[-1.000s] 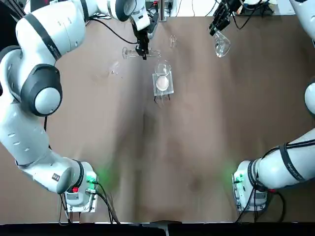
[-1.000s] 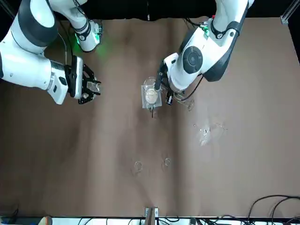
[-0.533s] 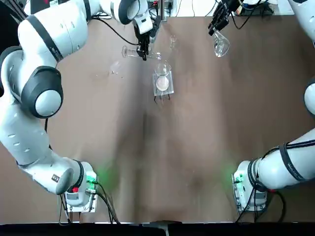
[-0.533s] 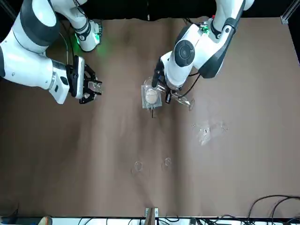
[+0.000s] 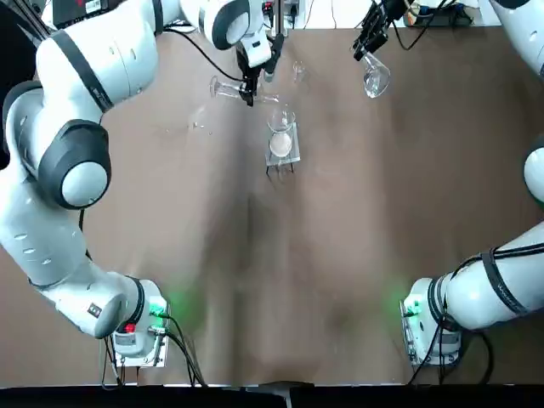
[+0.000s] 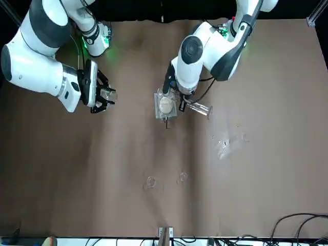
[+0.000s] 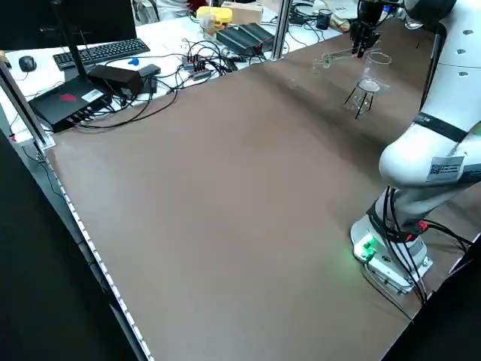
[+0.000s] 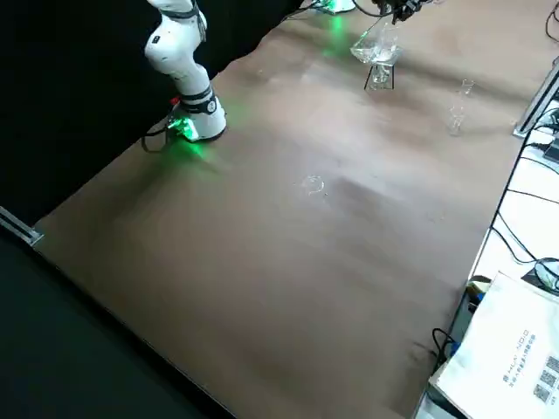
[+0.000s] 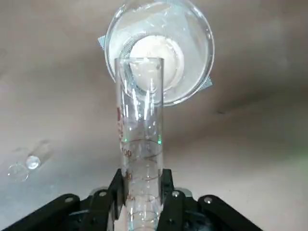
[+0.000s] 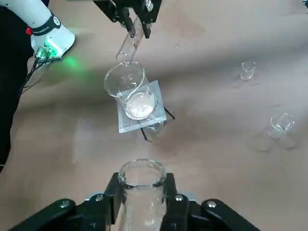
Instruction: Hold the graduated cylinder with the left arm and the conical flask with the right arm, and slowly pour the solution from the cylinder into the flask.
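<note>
The graduated cylinder (image 5: 229, 88) lies nearly level in the air, and my left gripper (image 5: 248, 87) is shut on it at the far middle of the table. In the left wrist view the cylinder (image 9: 141, 144) rises between the fingers (image 9: 116, 190), its open mouth over the beaker. My right gripper (image 5: 367, 47) is shut on the neck of the conical flask (image 5: 375, 79), held above the far right of the table. In the front view the flask (image 6: 108, 94) is well apart from the cylinder (image 6: 197, 108). In the right wrist view the flask's mouth (image 10: 142, 176) faces up.
A glass beaker with white contents (image 5: 281, 136) stands on a small wire stand just near of the cylinder. Tiny glass pieces (image 6: 150, 181) sit toward the far edge, another (image 5: 297, 70) beside the left gripper. Cables and equipment (image 7: 113, 71) lie off the table's edge.
My right gripper has carried the flask a little toward the table's middle. My left gripper has shifted slightly with the cylinder, which now lies flatter beside the beaker.
</note>
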Available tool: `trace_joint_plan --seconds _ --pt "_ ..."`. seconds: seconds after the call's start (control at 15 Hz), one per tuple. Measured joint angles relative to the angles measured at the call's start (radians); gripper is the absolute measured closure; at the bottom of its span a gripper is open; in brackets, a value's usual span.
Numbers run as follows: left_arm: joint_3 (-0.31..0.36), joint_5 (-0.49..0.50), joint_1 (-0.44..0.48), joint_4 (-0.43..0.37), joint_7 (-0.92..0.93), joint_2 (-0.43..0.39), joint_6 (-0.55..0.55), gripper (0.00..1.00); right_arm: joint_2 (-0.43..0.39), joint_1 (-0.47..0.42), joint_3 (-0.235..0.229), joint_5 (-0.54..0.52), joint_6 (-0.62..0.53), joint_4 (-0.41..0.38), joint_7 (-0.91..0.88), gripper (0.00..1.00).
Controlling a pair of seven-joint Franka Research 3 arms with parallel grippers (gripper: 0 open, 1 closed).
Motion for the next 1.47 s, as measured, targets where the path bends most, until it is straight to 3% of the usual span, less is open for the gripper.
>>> trace_joint_plan --seconds 0.33,1.47 --pt "0.0 0.073 -0.03 0.0 -0.045 0.0 0.0 0.66 0.0 0.013 0.0 0.0 0.015 0.0 0.025 0.61" --pt "0.0 0.183 -0.075 0.0 -0.073 0.0 -0.036 0.66 0.0 0.034 0.0 -0.002 0.033 0.0 0.042 0.61"
